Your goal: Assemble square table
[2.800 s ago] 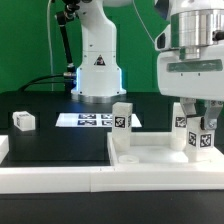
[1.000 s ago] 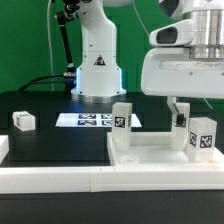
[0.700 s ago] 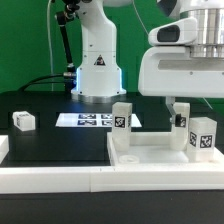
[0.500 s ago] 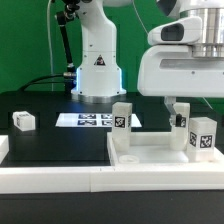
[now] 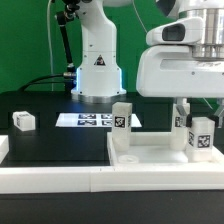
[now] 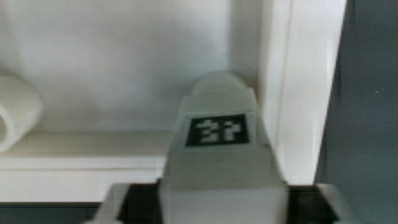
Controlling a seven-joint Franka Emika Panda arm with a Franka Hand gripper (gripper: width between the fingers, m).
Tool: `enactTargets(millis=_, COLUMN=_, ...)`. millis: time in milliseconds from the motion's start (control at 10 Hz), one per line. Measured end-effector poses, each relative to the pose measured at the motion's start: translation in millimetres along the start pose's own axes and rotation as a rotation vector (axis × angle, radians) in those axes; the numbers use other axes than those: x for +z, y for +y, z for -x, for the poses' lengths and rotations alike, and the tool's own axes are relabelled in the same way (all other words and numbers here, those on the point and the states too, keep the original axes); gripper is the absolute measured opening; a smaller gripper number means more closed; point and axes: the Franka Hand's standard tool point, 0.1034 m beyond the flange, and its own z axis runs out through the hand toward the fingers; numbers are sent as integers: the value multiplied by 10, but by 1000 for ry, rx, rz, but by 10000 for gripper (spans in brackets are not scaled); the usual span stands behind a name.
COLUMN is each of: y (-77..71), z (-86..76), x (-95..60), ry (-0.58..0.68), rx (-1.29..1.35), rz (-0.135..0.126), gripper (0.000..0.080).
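The square table's white slab (image 5: 150,160) lies flat at the front. One tagged leg (image 5: 121,120) stands on its far-left corner, and another leg (image 5: 181,120) stands on the far-right one. My gripper (image 5: 200,118) hangs over the slab's corner on the exterior view's right, where a third tagged leg (image 5: 203,138) stands upright. In the wrist view that leg (image 6: 221,140) fills the gap between my dark pads (image 6: 139,205), which touch both its sides. My gripper (image 6: 222,205) is shut on it. A loose leg (image 5: 23,121) lies on the black table at the exterior view's left.
The marker board (image 5: 90,120) lies in front of the robot base (image 5: 97,70). A long low white barrier rail (image 5: 55,178) runs along the front edge. A rounded white part (image 6: 15,110) shows beside the slab surface (image 6: 125,60) in the wrist view.
My gripper is at the same height over the right front leg as before, and its fingers are as far apart as before. The other parts have not moved.
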Motion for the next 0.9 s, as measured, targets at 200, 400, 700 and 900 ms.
enactTargets(millis=200, y=0, z=0, x=0, ry=0, rx=117, rz=-1, gripper=290)
enactTargets(millis=400, y=19, z=-4, x=-1, ry=1, rx=242, rz=1, gripper=290)
enactTargets(millis=700, y=100, z=1, x=0, ry=-6, rx=424, rz=12, gripper=290)
enactTargets(millis=900, y=169, z=11, x=-3, ry=-7, rx=536, rz=26, gripper=293)
